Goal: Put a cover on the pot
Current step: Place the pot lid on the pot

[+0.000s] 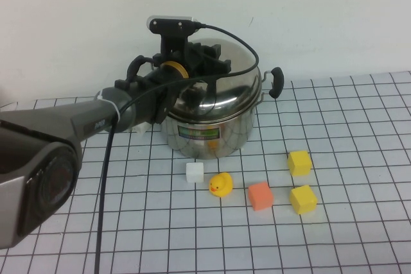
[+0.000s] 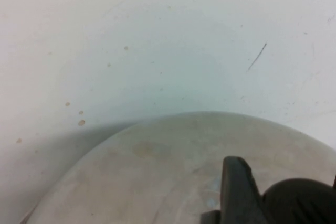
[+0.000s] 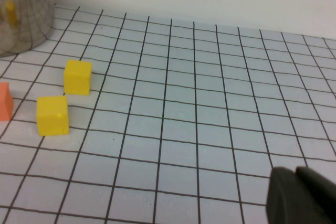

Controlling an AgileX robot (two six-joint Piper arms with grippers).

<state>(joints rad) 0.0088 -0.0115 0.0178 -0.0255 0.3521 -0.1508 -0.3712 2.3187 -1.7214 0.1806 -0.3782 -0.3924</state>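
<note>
Left gripper [image 1: 200,62] above pot [image 1: 212,123] at far centre of table [image 1: 359,235], apparently clamped on lid [image 1: 225,85] knob, grip partly hidden. Lid on pot, slightly tilted. Advice: level lid, seat rim evenly, then release. Right gripper [image 3: 302,195] parked near right, jaws closed, empty.

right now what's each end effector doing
Left end effector: over the pot, at the lid; whether it grips the knob cannot be told.
Right end effector: parked low over the table, closed and empty.

lid [image 1: 225,75] on pot [image 1: 212,129], cubes [image 1: 299,162] before it
</note>
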